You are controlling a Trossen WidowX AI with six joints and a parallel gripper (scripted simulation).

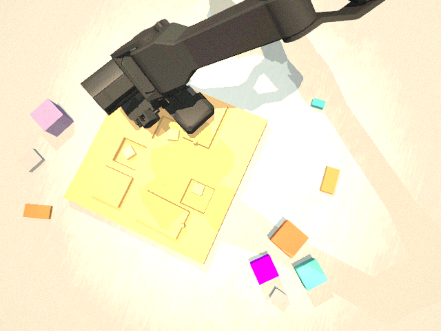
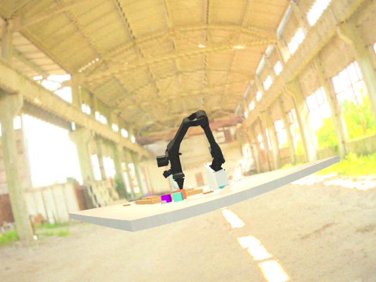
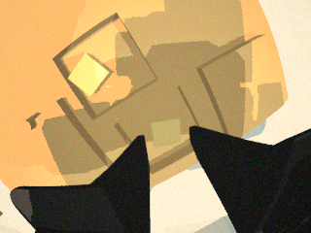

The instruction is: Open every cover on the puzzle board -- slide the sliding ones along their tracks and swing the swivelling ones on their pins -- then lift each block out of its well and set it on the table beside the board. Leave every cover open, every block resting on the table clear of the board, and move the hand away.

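The yellow puzzle board (image 1: 89, 163) lies under my arm. Three pale blocks (image 1: 129, 152) (image 1: 173, 134) (image 1: 198, 188) show in square-edged wells. Cover outlines show at left (image 1: 111, 187), bottom (image 1: 162, 214) and top right (image 1: 215, 124); the last two have small pins at their edges. My gripper (image 2: 181, 187) (image 3: 167, 138) is partly open over the board's upper part, with nothing seen held. In the wrist view one shaded block (image 3: 166, 132) shows between the fingertips, below them, and a brighter block (image 3: 88, 74) sits in a well at upper left. My hand hides part of the board's top edge.
Right of the board lie orange (image 1: 289, 238), magenta (image 1: 264, 269) and turquoise (image 1: 310, 273) cubes, a yellow-orange slab (image 1: 329, 180) and a small turquoise piece (image 1: 318, 103). Left are a pink cube (image 1: 46, 114), a pale piece (image 1: 32, 159) and an orange slab (image 1: 37, 211).
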